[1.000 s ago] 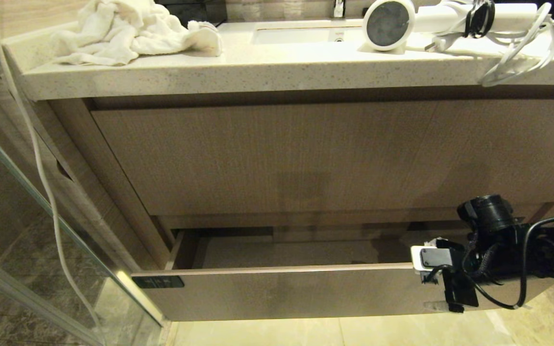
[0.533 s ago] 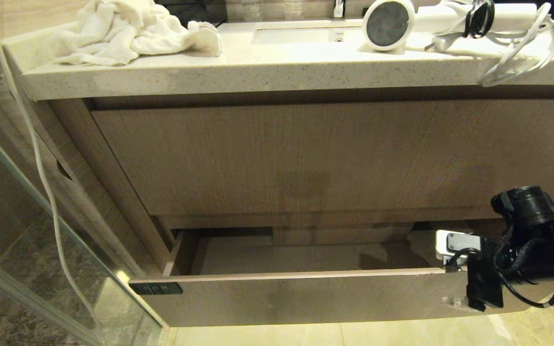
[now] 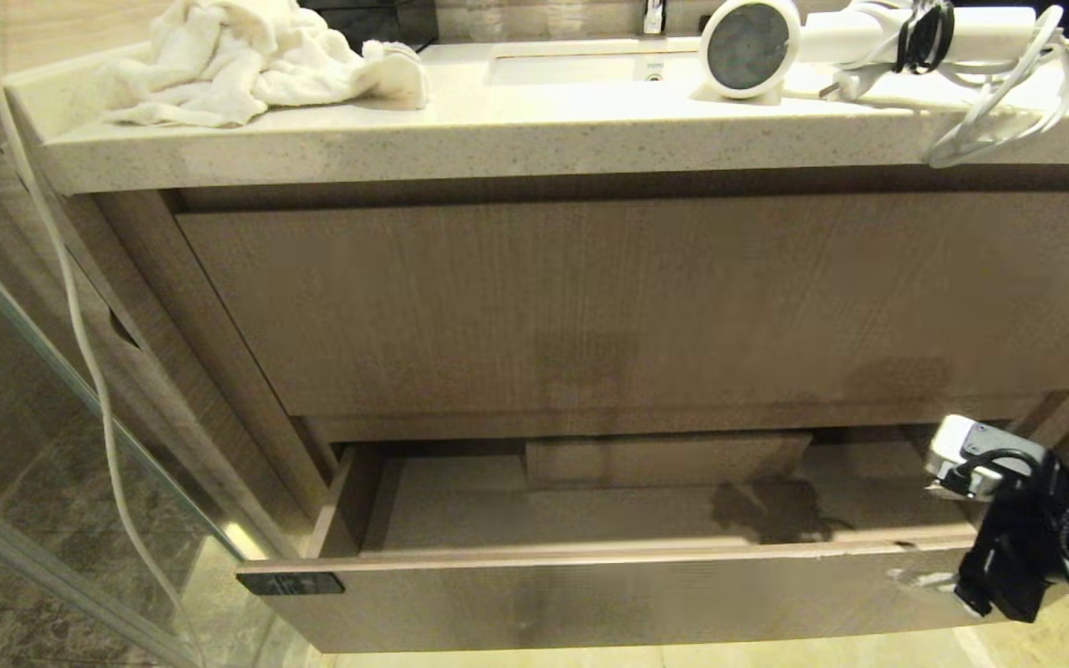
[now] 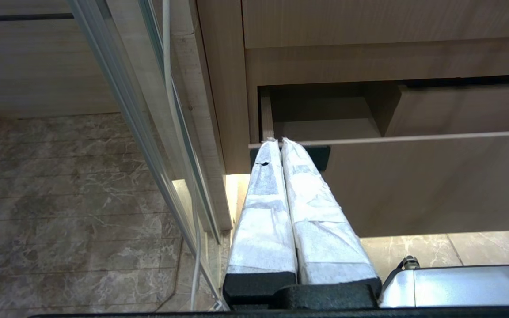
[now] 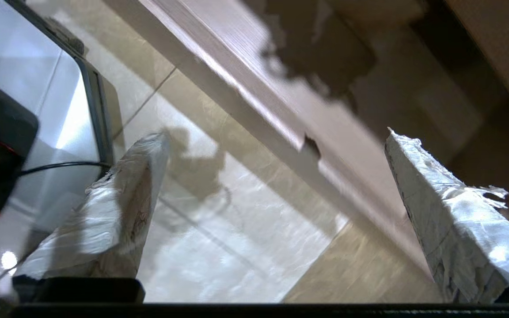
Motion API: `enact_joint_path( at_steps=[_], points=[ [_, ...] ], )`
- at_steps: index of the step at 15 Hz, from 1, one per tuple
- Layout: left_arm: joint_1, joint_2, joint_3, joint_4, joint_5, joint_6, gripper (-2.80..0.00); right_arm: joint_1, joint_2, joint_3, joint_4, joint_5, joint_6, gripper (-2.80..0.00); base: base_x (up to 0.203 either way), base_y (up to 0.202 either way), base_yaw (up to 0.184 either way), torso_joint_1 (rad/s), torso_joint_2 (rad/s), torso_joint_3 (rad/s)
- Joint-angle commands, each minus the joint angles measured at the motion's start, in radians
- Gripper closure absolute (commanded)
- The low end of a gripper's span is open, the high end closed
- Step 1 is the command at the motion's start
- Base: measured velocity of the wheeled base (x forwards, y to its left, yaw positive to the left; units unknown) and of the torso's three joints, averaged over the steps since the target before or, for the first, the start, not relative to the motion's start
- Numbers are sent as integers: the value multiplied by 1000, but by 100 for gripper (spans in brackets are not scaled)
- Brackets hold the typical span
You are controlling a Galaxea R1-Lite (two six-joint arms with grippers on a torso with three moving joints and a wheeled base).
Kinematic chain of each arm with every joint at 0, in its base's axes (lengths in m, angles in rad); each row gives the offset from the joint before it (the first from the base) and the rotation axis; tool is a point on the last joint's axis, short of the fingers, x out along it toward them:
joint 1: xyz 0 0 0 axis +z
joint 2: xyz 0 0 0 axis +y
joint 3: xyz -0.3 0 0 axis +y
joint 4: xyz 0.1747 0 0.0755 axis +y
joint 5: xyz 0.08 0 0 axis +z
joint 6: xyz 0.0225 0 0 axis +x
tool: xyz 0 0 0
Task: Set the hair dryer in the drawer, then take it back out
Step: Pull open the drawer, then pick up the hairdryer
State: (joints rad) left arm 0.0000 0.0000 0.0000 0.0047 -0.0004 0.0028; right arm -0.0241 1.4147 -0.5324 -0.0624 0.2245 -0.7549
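drawer (image 3: 590, 594) pulled out, dryer not yet moved

left gripper (image 4: 277, 145) pressed closed, empty, parked by the label end at 7 o'clock. hair dryer (image 3: 813, 42) on the counter (image 3: 497, 139) at 1 o'clock. right gripper (image 5: 276, 176) spread wide, empty, straddling the drawer front at 4 o'clock, probably from pulling.

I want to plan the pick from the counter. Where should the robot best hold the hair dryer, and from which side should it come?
Probably the straight handle of the hair dryer, left of the black strap, approached from above. It lies level along the counter, slimmer than the fat barrel, so jaws closing across it should fit. The cord loops over the counter's edge and may snag.
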Motion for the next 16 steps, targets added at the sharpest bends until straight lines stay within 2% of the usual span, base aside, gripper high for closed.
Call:
enact_joint_path(
  at_steps=[1, 5, 7, 12, 14, 16],
  points=[
    [0, 2, 2, 0, 0, 0, 0, -54, -146, 39, 25, 2, 18, -280, 0, 0, 0, 0, 0, 0],
    [0, 2, 2, 0, 0, 0, 0, -266, -280, 70, 79, -2, 66, -280, 0, 0, 0, 0, 0, 0],
    [0, 2, 2, 0, 0, 0, 0, -290, -349, 66, 106, -4, 122, -280, 0, 0, 0, 0, 0, 0],
    [0, 0, 2, 0, 0, 0, 0, -315, -444, 84, 159, -10, 134, -280, 0, 0, 0, 0, 0, 0],
    [0, 2, 2, 0, 0, 0, 0, -315, -474, 100, 159, -40, 141, -280, 0, 0, 0, 0, 0, 0],
    [0, 2, 0, 0, 0, 0, 0, -315, -507, 112, 165, -54, 182, -280, 0, 0, 0, 0, 0, 0]
  ],
)
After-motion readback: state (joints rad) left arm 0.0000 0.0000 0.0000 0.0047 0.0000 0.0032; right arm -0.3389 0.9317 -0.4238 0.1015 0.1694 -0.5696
